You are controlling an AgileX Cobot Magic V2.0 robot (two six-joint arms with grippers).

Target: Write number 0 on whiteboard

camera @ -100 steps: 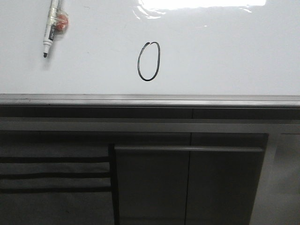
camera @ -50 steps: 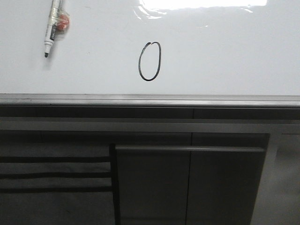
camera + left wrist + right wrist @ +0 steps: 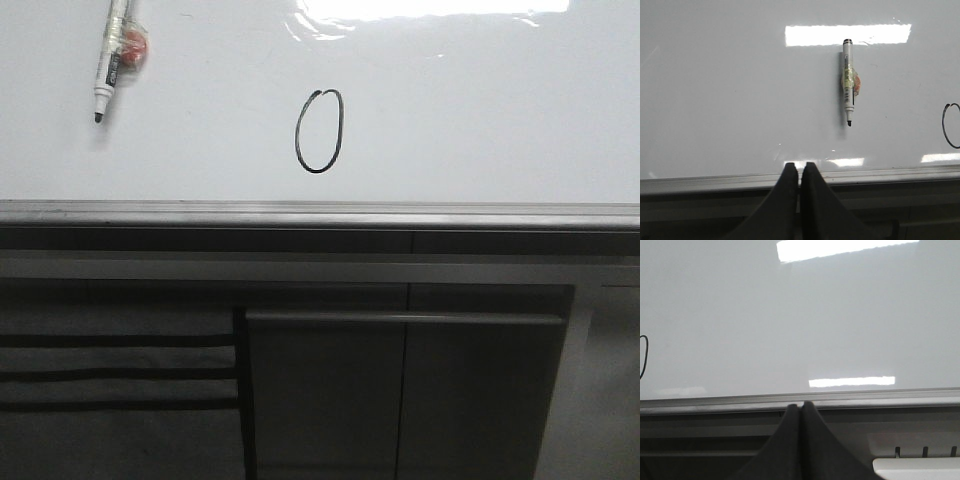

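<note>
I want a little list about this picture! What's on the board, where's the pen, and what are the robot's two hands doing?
board: whiteboard, glossy, with glare and a grey edge strip
drawing: number 0, a closed black oval, slightly slanted
pen: marker pen lying on the board, left of the 0, cap off, tip toward the board's edge, not touching the 0
left gripper: shut, empty, over the board's edge
right gripper: shut, empty, over the board's edge
task state: the 0 looks finished

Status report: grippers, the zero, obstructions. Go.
Left gripper and right gripper: jaws shut, empty, back at the board edge. Number 0 drawn, closed oval on the whiteboard. Marker pen lying uncapped, apart from it. Nothing in the way.
</note>
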